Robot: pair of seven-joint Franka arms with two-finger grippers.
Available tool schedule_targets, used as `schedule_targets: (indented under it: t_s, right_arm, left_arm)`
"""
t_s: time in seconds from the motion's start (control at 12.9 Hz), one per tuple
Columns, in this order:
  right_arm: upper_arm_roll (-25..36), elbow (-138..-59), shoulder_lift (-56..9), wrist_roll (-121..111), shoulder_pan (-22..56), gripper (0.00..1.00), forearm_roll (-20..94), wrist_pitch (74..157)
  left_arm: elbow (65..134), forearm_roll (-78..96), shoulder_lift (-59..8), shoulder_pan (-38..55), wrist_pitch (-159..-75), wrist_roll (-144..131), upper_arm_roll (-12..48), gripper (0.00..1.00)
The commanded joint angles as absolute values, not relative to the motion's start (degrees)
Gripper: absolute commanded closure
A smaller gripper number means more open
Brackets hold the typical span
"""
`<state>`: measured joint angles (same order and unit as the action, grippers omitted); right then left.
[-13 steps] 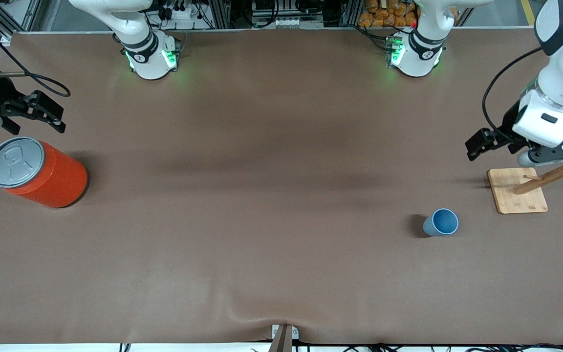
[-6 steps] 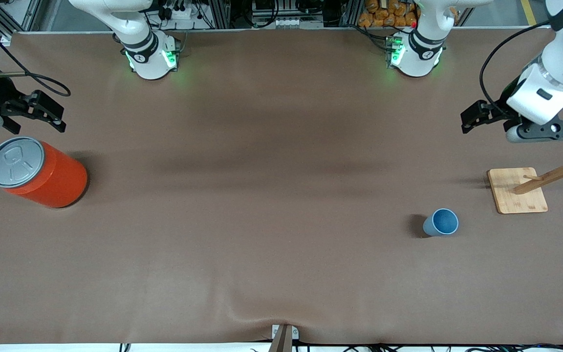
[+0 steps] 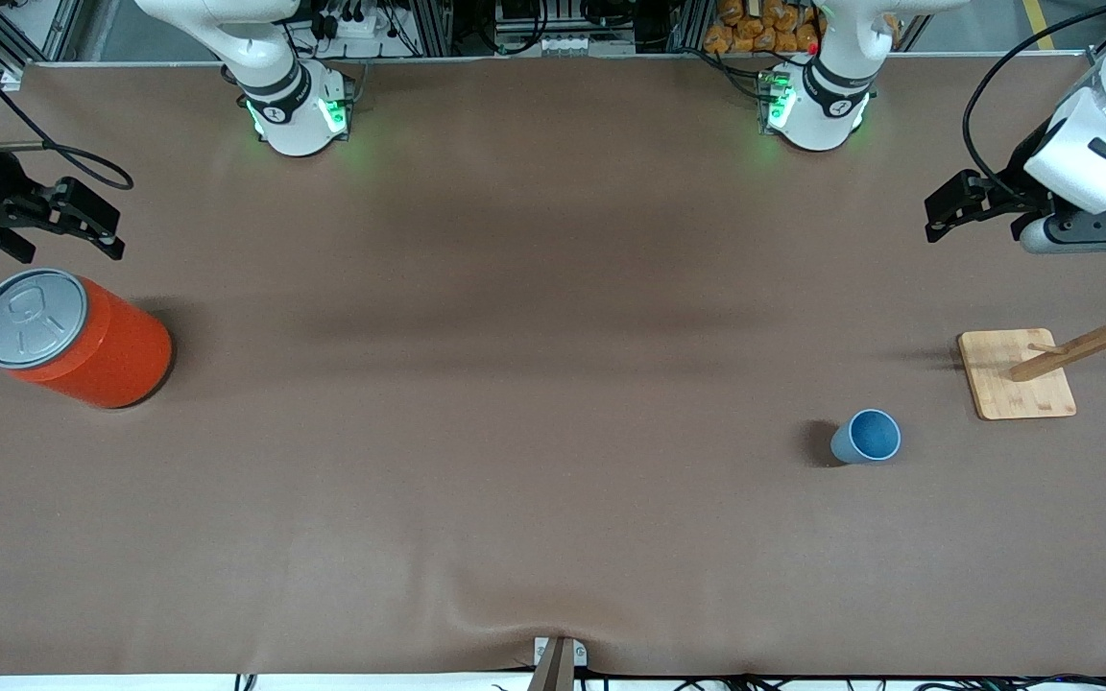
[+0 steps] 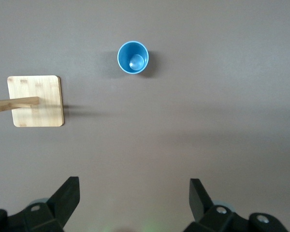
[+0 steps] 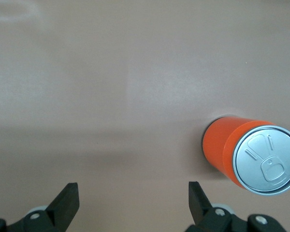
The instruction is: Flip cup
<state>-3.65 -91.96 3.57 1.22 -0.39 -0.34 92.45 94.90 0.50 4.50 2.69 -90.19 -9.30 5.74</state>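
Note:
The small light-blue cup (image 3: pixel 867 437) stands upright on the brown table with its mouth up and its darker blue inside showing. It also shows in the left wrist view (image 4: pixel 133 57). My left gripper (image 3: pixel 947 209) is open and empty in the air at the left arm's end of the table, well apart from the cup; its own view (image 4: pixel 134 193) shows the fingers spread wide over bare table. My right gripper (image 3: pixel 97 226) is open and empty at the right arm's end, beside the orange can; it shows in its own view (image 5: pixel 134 193).
A wooden rack on a square bamboo base (image 3: pixel 1016 374) stands beside the cup, toward the left arm's end, and also shows in the left wrist view (image 4: pixel 36 100). A large orange can with a grey pull-tab lid (image 3: pixel 83 345) stands at the right arm's end, also in the right wrist view (image 5: pixel 241 150).
My left gripper has moved away from over the wooden rack, toward the robots' side of the table. The cup, the can and the right arm have not moved.

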Motion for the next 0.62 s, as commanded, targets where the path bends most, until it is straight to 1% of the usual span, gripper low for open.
schedule_targets:
  t_s: [0.0,0.54]
  right_arm:
    - [-3.52,-90.44,2.81,0.26,-0.7,0.0,-0.18,91.41]
    - [-3.52,-90.44,2.81,0.26,-0.62,0.0,-0.18,91.41]
  left_arm:
    - [91.86,0.53,4.14,2.2,-89.03,-8.18,5.71,0.0]
    - [89.57,0.62,3.25,1.32,-87.98,-8.61,5.71,0.0]
